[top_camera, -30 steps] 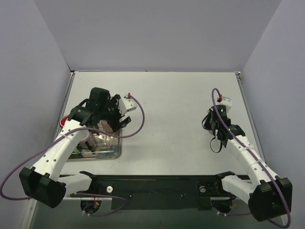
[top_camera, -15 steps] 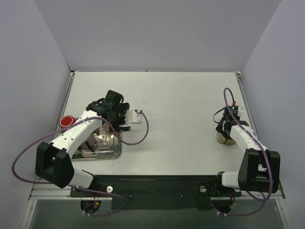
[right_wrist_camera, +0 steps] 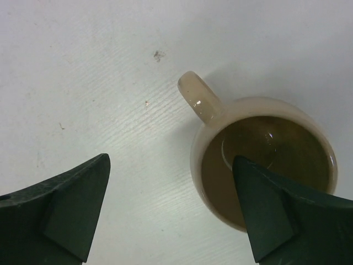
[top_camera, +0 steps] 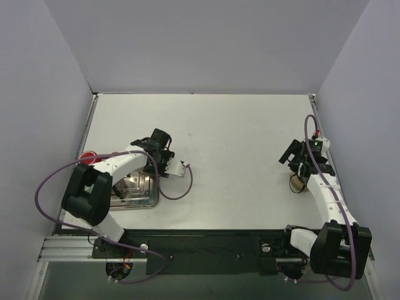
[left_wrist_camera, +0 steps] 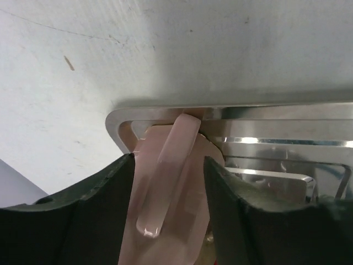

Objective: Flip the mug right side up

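A beige mug with a brown inside stands right side up on the table at the right, mouth open to the camera, handle pointing away. My right gripper hangs open just above it, touching nothing; the right finger covers part of the rim. At the left, a pink mug lies in the metal tray, its handle facing the wrist camera. My left gripper is low over the tray's corner, its fingers closing on either side of the mug's handle.
The metal tray sits near the table's front left edge. A red round thing lies just left of it. Purple cables loop beside both arms. Grey walls close in the table on three sides.
My right gripper opened and let go of the beige mug, which now stands on the table farther right. My left gripper dropped to the tray and is closing round the pink mug's handle.
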Robot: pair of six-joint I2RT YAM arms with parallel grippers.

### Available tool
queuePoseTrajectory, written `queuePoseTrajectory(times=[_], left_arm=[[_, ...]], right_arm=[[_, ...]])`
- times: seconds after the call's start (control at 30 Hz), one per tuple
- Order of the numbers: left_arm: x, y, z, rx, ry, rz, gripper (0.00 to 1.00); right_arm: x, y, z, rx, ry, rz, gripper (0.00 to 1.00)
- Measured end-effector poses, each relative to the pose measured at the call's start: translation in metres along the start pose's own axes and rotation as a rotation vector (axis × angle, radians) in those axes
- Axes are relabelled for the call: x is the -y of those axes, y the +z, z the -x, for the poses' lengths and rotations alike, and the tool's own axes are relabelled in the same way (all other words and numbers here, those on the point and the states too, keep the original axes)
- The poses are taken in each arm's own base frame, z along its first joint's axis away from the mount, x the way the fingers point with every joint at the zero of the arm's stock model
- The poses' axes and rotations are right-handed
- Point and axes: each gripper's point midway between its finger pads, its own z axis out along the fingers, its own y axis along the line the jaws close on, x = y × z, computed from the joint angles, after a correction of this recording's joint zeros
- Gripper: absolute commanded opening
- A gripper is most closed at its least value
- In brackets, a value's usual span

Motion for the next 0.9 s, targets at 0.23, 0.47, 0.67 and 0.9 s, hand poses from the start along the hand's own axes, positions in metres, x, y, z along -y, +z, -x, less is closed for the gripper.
queuePoseTrajectory(times=[0.23, 0.47, 0.67, 0.9], left_arm=[[-0.003, 0.017, -0.007, -0.078, 0.045, -0.015, 0.00], [-0.003, 0.000, 0.016, 0.001, -0.006, -0.018, 0.00], [-0.071, -0.074, 0.050, 0.231, -0.380, 0.114, 0.00], [-0.123, -0.215, 0.113, 0.873, -0.827, 0.145, 0.00]], right_arm=[[-0.008, -0.035, 0.010, 0.070, -0.014, 0.067, 0.87], [-0.020, -0.070, 0.016, 0.120, -0.055, 0.136, 0.87], [-0.084, -0.120, 0.015, 0.192, -0.195, 0.392, 0.89], [-0.205, -0.219, -0.036, 0.213, -0.315, 1.062, 0.89]])
